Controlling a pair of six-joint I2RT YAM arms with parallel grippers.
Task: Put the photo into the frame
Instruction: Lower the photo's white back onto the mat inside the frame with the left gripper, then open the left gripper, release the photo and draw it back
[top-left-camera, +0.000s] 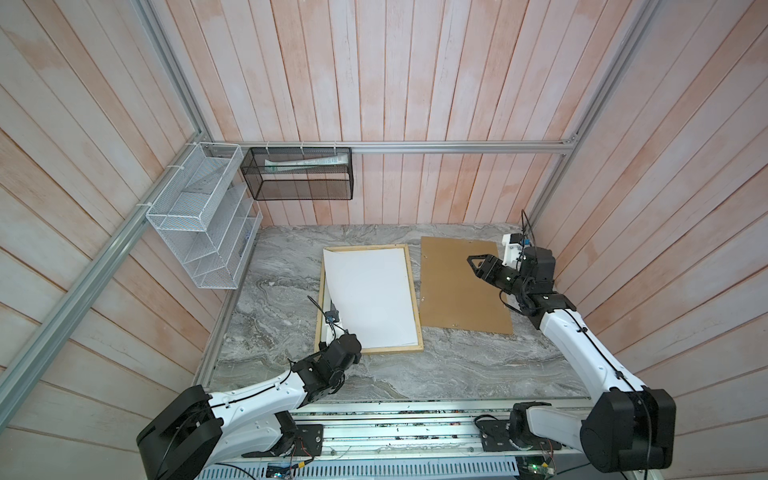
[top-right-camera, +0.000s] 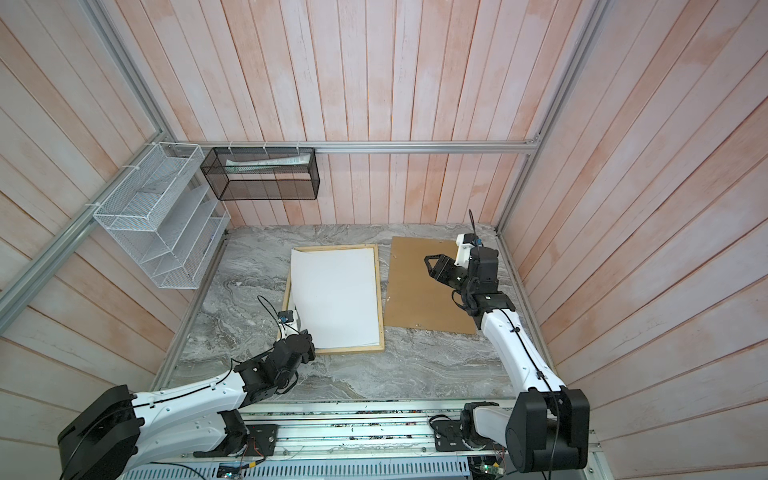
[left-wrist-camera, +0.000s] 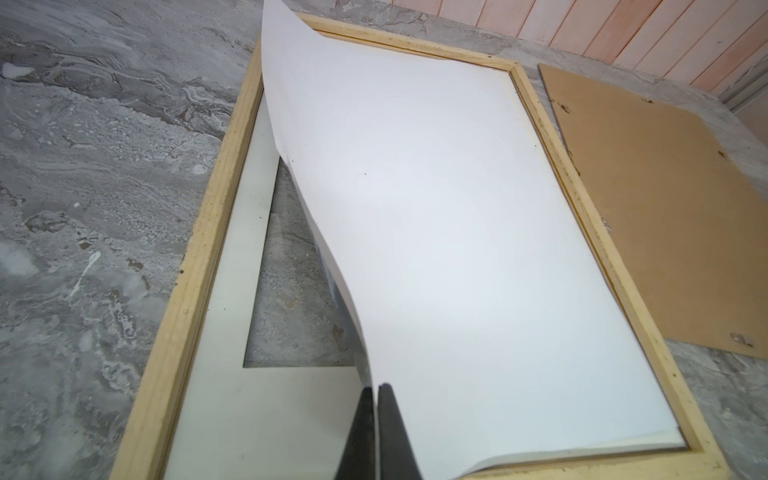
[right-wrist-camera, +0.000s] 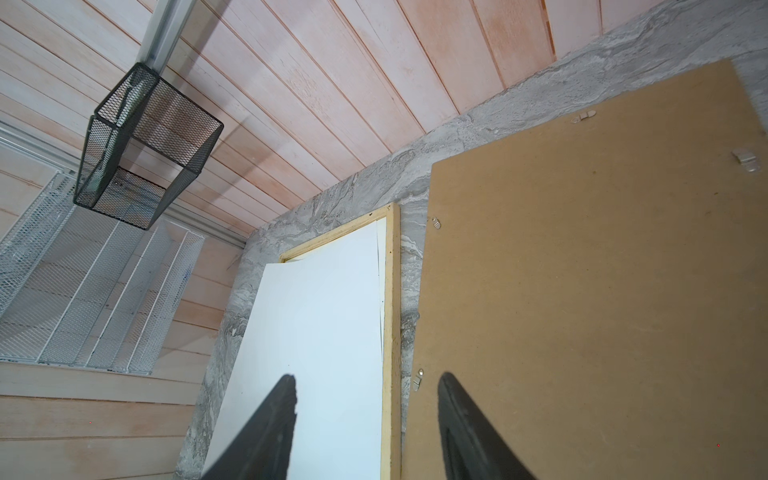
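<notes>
The left gripper (left-wrist-camera: 377, 388) pinches the photo's (left-wrist-camera: 457, 249) lifted edge, the frame (left-wrist-camera: 195, 270) lying below its fingers; the right gripper's (right-wrist-camera: 368, 376) fingers stand apart, empty, above the brown panel (right-wrist-camera: 602, 291)

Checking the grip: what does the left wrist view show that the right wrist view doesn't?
Left wrist only: the left gripper, jaws shut on the photo at its raised edge, and the white mat and its window beneath. Right wrist only: the right gripper, jaws open, the black mesh basket, the white wire rack. Both: the photo, the frame, the backing panel.
</notes>
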